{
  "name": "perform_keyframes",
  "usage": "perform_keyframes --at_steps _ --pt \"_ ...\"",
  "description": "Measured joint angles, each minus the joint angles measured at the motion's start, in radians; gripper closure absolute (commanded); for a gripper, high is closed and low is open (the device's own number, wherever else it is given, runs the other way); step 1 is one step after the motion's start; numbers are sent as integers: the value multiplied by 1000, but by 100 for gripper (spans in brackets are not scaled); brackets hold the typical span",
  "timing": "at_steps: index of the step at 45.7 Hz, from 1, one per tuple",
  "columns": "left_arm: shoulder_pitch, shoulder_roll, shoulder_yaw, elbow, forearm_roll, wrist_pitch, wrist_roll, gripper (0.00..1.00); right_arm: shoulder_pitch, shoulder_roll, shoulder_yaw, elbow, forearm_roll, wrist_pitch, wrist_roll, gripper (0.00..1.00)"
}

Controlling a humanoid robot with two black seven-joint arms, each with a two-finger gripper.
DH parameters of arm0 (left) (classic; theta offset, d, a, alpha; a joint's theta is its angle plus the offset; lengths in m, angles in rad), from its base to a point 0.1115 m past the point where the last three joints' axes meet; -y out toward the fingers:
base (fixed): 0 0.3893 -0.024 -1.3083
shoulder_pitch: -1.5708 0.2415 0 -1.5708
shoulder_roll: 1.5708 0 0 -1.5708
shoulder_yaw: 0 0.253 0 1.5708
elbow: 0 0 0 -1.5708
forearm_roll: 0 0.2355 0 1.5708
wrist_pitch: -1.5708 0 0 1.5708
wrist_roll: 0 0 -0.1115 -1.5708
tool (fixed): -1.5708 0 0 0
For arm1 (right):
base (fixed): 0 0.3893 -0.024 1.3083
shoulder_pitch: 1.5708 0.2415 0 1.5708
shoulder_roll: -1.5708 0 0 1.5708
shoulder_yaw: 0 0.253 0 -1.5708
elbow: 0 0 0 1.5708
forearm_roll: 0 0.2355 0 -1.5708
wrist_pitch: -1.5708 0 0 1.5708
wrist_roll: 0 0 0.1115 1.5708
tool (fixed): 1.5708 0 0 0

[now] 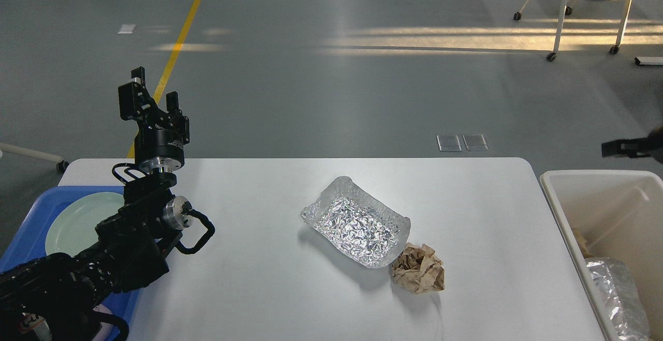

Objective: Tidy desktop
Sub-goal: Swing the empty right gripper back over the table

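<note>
At the far left a blue tray holds a pale green plate, partly hidden by the left arm. That arm's left gripper is raised over the counter's back-left corner with its fingers spread apart and nothing between them.

The white counter fills the middle of the view, and two pieces of litter lie on it a little right of centre. The crinkled foil tray sits open side up. It looks very light and thin-walled, so a hard pinch would probably crumple it; the rolled rim of a short end seems the safest place to take hold (the shiny base offers nothing to grip). Touching its near right corner is a crumpled brown paper ball, soft, springy and nearly weightless by the look of it. It could be squeezed anywhere across its bulk.

Off the counter's right edge stands an off-white bin with a foil piece already inside. Above it, at the picture's edge, the right gripper is a dark blur, and I cannot tell how its fingers stand.
</note>
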Motion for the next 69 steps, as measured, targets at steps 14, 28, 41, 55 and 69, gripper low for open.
perform_keyframes --at_steps 14,28,41,55,69 --pt "0 0 0 0 -1 0 0 4 466 6 24 356 132 324 1 0" --pt "0 0 0 0 -1 0 0 4 778 28 91 541 306 591 2 0" --pt "0 0 0 0 -1 0 0 4 902 18 158 628 442 598 4 0" --pt "0 0 0 0 -1 0 0 4 922 22 165 629 528 598 4 0" --pt "0 0 0 0 -1 0 0 4 901 37 151 628 539 598 -9 0"
